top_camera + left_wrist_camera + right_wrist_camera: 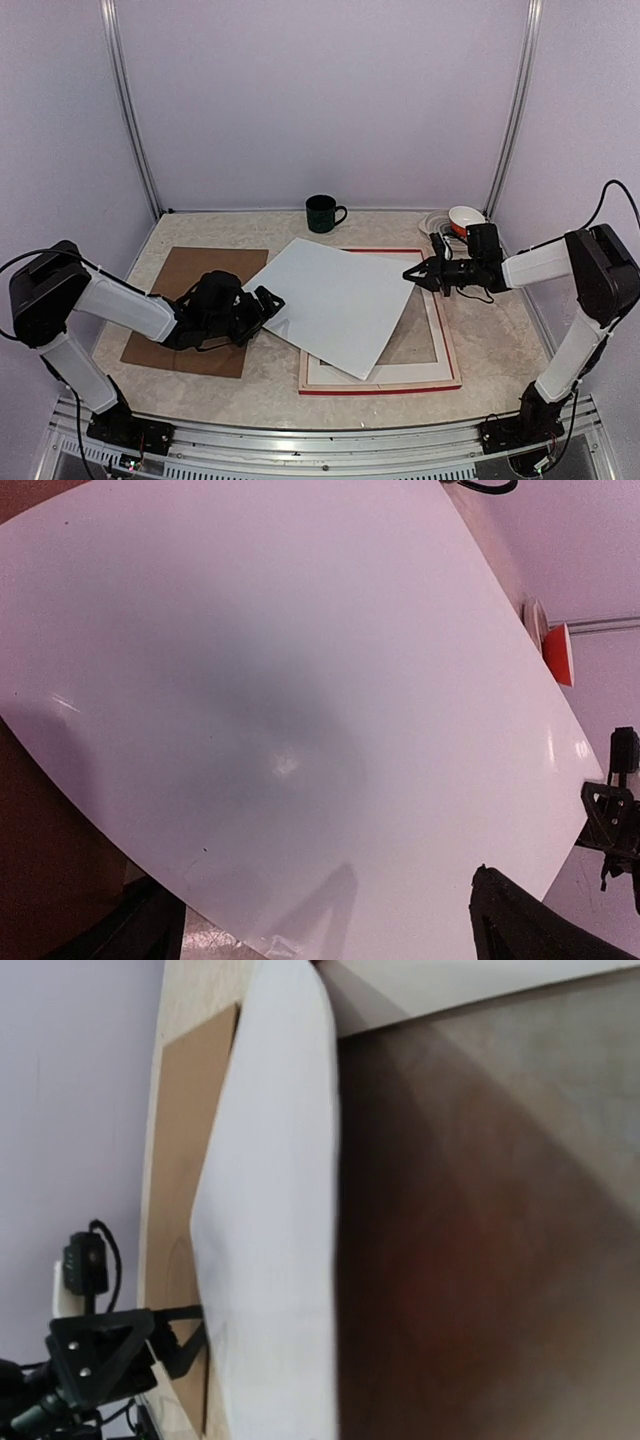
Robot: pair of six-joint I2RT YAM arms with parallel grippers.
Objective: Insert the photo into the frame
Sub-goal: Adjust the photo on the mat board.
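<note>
The photo (pixel 335 300) lies white back up in the centre of the top view. It sits skewed across the upper left part of the red frame (pixel 380 388), which rests flat on the surface (pixel 270 378).

The right end effector (pixel 413 275) is pinched shut on the photo's right corner. The left end effector (pixel 270 305) stands wide open at the photo's left corner, above the brown backing board (pixel 185 280). Whether it touches the paper cannot be told. A dark mug (pixel 322 213) stands near the back wall.
</note>
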